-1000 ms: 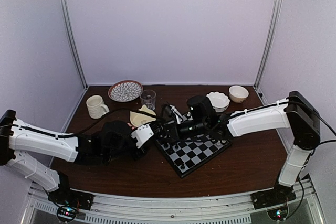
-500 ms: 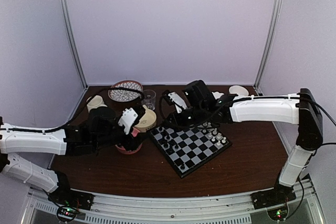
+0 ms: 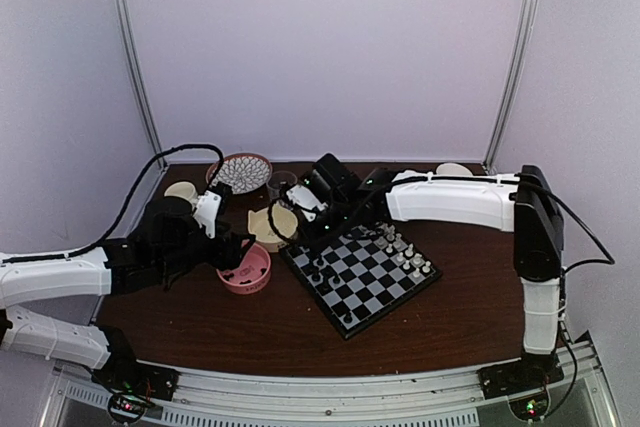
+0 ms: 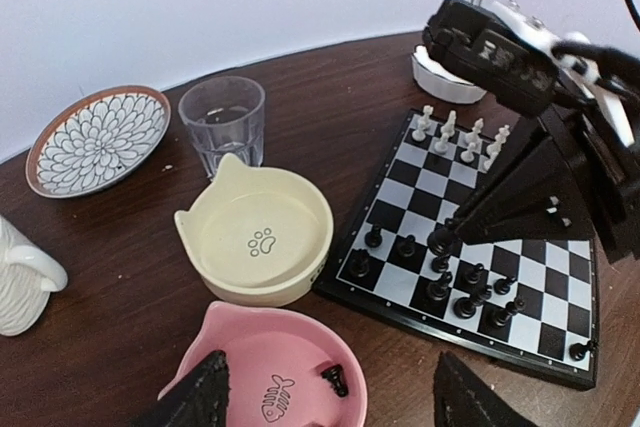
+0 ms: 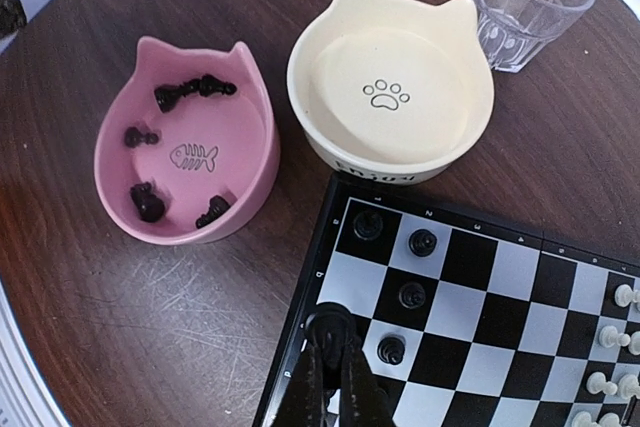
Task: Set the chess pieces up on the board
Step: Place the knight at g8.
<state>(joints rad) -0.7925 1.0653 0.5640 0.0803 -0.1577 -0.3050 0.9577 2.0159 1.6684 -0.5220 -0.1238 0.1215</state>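
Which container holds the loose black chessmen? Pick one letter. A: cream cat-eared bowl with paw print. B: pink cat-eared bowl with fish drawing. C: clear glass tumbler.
B: the right wrist view shows several tiny black plastic chessmen lying inside the pink cat-eared bowl with the fish drawing.

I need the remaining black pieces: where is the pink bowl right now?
In the top view, the pink bowl sits left of the board, just in front of the cream bowl.

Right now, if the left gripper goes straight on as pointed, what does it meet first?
Likely the cream bowl or the board: the left gripper has its open fingers pointing out over the pink bowl. Depth is unclear.
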